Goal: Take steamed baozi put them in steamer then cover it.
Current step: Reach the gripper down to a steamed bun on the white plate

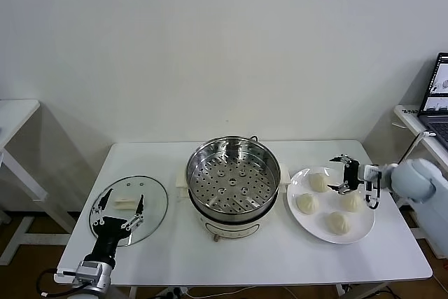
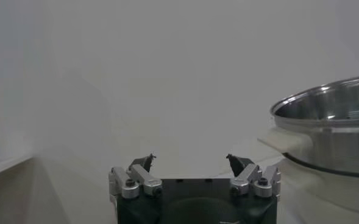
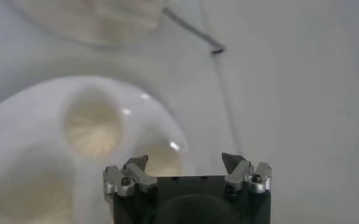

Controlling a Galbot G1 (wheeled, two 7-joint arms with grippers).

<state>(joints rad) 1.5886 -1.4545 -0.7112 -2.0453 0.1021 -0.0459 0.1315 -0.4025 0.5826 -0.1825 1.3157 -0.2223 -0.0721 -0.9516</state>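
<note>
The steel steamer (image 1: 233, 176) stands empty on its white pot base at the table's middle. Four steamed baozi lie on a white plate (image 1: 297, 187) to its right: one at the back (image 1: 318, 182), one on the left (image 1: 306, 203), one on the right (image 1: 352, 201) and one in front (image 1: 338, 223). My right gripper (image 1: 342, 174) is open, just above the plate's far right side between the back and right baozi. In the right wrist view it (image 3: 185, 162) hovers over a baozi (image 3: 159, 159). The glass cover (image 1: 155, 204) lies flat at the left. My left gripper (image 1: 122, 204) is open over its white handle (image 1: 126, 202).
The white table (image 1: 280, 260) has bare room in front of the steamer. A laptop (image 1: 438, 92) sits on a side desk at the far right. Another white table (image 1: 14, 113) stands at the far left. The left wrist view shows the steamer's rim (image 2: 328, 115) off to one side of the left gripper (image 2: 191, 162).
</note>
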